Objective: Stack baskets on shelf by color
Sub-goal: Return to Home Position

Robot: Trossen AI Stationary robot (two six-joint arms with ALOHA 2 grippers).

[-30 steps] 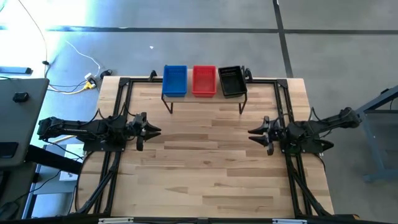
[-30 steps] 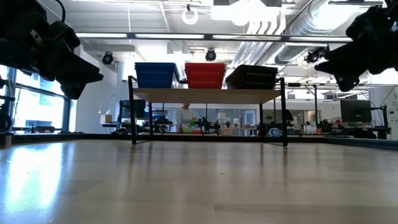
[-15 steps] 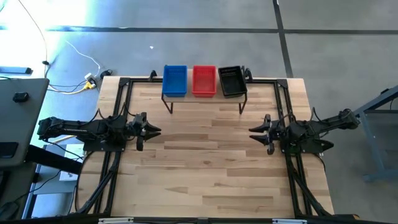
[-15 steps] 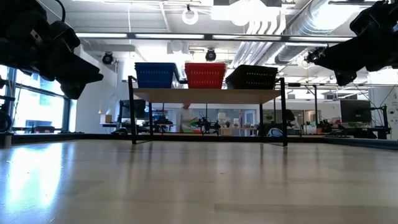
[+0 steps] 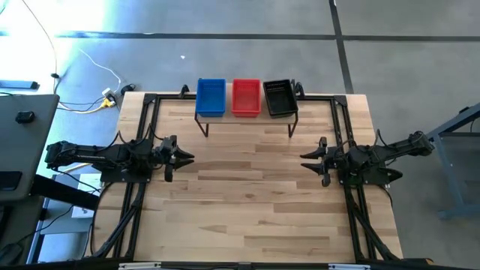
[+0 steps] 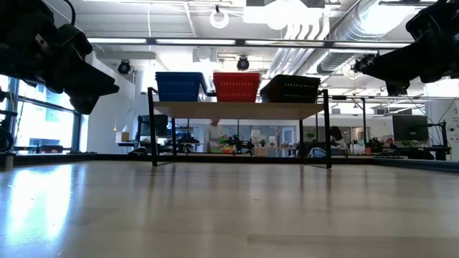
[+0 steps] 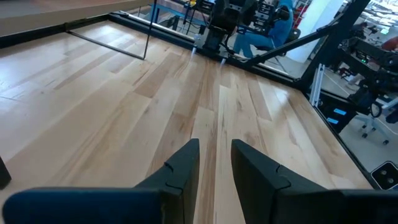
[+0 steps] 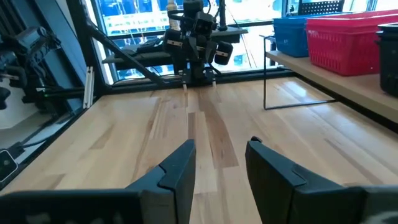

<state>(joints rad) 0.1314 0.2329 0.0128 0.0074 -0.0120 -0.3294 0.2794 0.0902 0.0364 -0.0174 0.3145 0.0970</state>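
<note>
On the shelf [image 6: 237, 110] at the table's far edge stand the blue baskets [image 5: 211, 97], the red baskets [image 5: 246, 97] and the black baskets [image 5: 279, 97], side by side from left to right. Their bottoms rest on the board. How many are nested in each colour I cannot tell. The black one [image 6: 290, 88] sits slightly askew. My left gripper [image 5: 184, 157] hovers open over the table's left side. My right gripper [image 5: 304, 159] hovers open over its right side. Both point toward the table's middle, well short of the shelf.
The wooden tabletop [image 5: 247, 202] spreads bare between the two grippers and toward the near edge. Thin black shelf legs [image 5: 204, 127] [image 5: 292, 127] stand on it at the far side. A black metal frame [image 5: 150, 101] runs along the table's edges.
My right gripper has turned a little. The baskets have stayed in place.
</note>
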